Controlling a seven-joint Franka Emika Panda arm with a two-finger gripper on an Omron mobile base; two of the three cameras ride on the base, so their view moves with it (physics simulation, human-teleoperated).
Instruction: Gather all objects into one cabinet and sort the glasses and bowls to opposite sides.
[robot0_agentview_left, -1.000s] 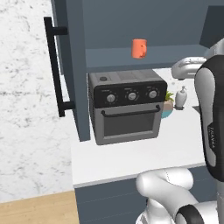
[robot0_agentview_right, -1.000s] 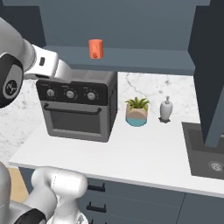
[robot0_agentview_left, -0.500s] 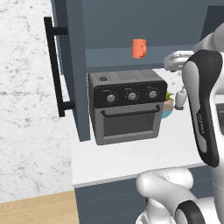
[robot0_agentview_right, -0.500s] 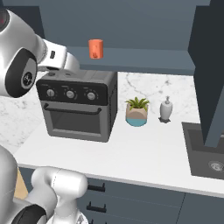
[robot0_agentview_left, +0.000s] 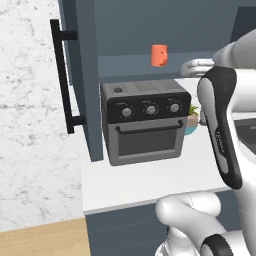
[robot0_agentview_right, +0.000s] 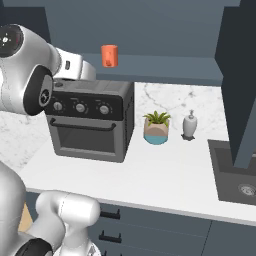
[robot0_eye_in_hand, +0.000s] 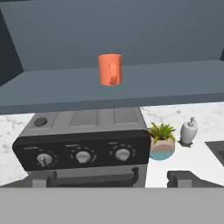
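A small orange-red cup (robot0_eye_in_hand: 110, 69), one of the glasses, stands upright on the bottom shelf of the open blue-grey cabinet (robot0_eye_in_hand: 144, 83). The cup (robot0_agentview_left: 159, 55) sits above the black toaster oven, and shows too from the right (robot0_agentview_right: 109, 55). My gripper (robot0_eye_in_hand: 113, 178) is open, its two dark fingertips (robot0_eye_in_hand: 43, 178) far apart with nothing between them. It hangs in front of the oven, below the cup and short of it. The cabinet door (robot0_agentview_left: 82, 75) with its black bar handle (robot0_agentview_left: 62, 82) stands swung open at the left. The bowls are out of view.
A black toaster oven (robot0_agentview_right: 90, 120) sits on the white counter (robot0_agentview_right: 150, 170) directly under the cabinet shelf. A potted plant (robot0_agentview_right: 156, 128) and a soap dispenser (robot0_agentview_right: 189, 125) stand to its right, then a dark sink (robot0_agentview_right: 240, 175). Another open cabinet door (robot0_agentview_right: 240, 75) hangs at the right.
My arm has swung in front of the oven, carrying the hand toward the cabinet opening. The cup has stayed in place and the jaws have stayed wide.
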